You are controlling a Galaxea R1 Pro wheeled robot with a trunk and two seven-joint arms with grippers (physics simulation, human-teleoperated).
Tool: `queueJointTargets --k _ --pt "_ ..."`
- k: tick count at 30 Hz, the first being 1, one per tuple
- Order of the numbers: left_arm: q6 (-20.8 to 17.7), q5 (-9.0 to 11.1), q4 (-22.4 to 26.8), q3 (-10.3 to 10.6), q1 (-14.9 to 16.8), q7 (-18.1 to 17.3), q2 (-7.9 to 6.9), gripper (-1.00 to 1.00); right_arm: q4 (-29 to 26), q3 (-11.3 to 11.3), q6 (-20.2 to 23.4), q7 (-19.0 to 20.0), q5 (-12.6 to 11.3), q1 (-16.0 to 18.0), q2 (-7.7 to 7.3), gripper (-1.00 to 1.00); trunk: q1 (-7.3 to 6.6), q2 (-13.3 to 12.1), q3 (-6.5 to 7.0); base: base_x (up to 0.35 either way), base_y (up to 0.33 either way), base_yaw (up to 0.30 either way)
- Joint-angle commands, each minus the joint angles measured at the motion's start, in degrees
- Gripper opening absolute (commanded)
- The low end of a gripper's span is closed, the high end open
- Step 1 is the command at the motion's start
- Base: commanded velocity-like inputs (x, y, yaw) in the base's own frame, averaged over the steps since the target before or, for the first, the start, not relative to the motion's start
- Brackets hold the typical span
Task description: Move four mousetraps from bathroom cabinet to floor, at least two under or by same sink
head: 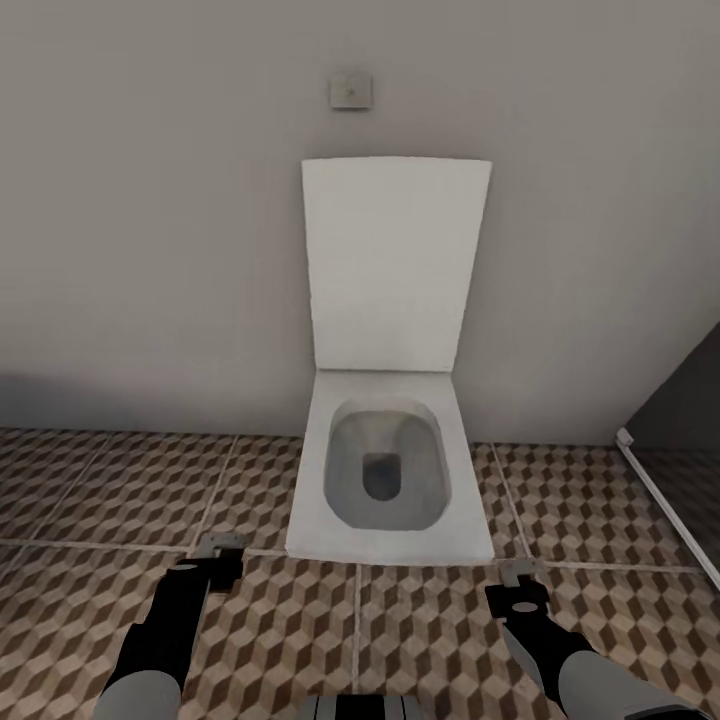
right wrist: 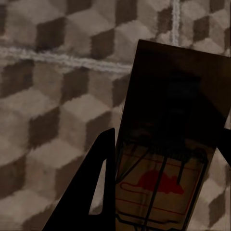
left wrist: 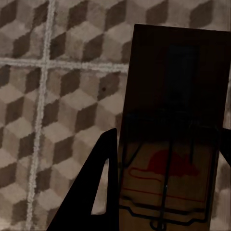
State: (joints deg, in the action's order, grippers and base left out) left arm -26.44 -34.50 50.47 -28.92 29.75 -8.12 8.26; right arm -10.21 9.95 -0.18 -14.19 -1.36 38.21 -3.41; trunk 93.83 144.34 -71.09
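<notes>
Both grippers, left [head: 218,548] and right [head: 518,572], were clamped on mousetraps [left wrist: 173,139] [right wrist: 168,144] above the open cube-patterned bathroom floor [head: 420,640], flanking the white toilet [head: 388,470] against the wall [head: 150,200].

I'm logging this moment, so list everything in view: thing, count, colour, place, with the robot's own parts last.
toilet: one, white, lid raised against the wall, standing on the floor straight ahead.
flush button: one, grey, on the wall above the toilet lid.
wall: one, pale grey, behind the toilet.
dark panel: one, dark grey with a white lower edge, at the right of the head view.
bathroom floor: one, brown, beige and cream cube-pattern tiles with pale grout.
mousetraps: two, tan boards with dark wire and a red mouse print; one in the left pincer, one in the right pincer, both held above the floor.
left pincer: one, black, shut on a trap.
right pincer: one, black, shut on a trap.
</notes>
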Motion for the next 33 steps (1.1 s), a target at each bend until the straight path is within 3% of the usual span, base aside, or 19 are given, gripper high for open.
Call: queueJointTargets --k 1,11,33 --pt "0.1 -0.7 0.1 -0.3 0.0 -0.4 0.09 -1.00 0.0 0.3 -0.1 0.0 -0.3 0.0 -0.02 -1.00 0.01 0.0 -0.05 0.210 -0.139 0.000" --pt "0.6 -0.7 0.1 -0.3 0.0 -0.5 0.09 -1.00 0.0 0.3 -0.1 0.0 -0.2 0.0 -0.02 -1.00 0.01 0.0 -0.05 0.195 -0.136 0.000" --pt "0.7 -0.7 0.2 -0.3 0.0 -0.4 0.07 -1.00 0.0 0.3 -0.1 0.0 -0.1 0.0 -0.02 -1.00 0.01 0.0 -0.05 0.072 -0.007 0.000"
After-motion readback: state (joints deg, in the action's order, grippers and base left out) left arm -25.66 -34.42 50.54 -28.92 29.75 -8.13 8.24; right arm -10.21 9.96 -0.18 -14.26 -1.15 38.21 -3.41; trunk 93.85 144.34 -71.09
